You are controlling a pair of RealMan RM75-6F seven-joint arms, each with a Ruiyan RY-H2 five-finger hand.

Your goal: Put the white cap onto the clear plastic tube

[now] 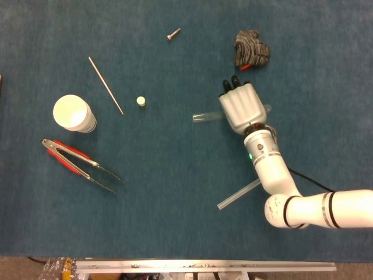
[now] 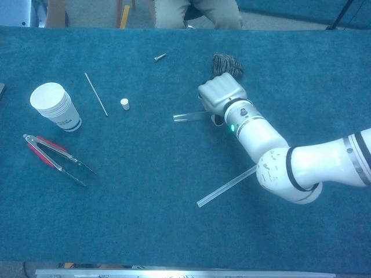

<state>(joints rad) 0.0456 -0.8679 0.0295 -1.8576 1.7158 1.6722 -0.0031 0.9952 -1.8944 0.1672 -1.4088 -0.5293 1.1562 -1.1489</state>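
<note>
Over clear tube [image 1: 205,116], not yet gripping it, rt hand [image 1: 242,108] | white cap [image 1: 140,101] well apart on surface [image 1: 175,175] | lft hand unseen

Matt blue cloth covers the table [image 1: 175,192]; clear glossy plastic tube [image 1: 205,116] under the smooth grey hand [image 1: 242,108], shiny metal tongs [image 1: 81,165] left, white paper cup [image 1: 74,113].

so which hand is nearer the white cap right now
Right. The right hand sits to the right of the white cap, over the clear plastic tube whose free end points toward the cap across a gap. The left hand is in neither view.
</note>
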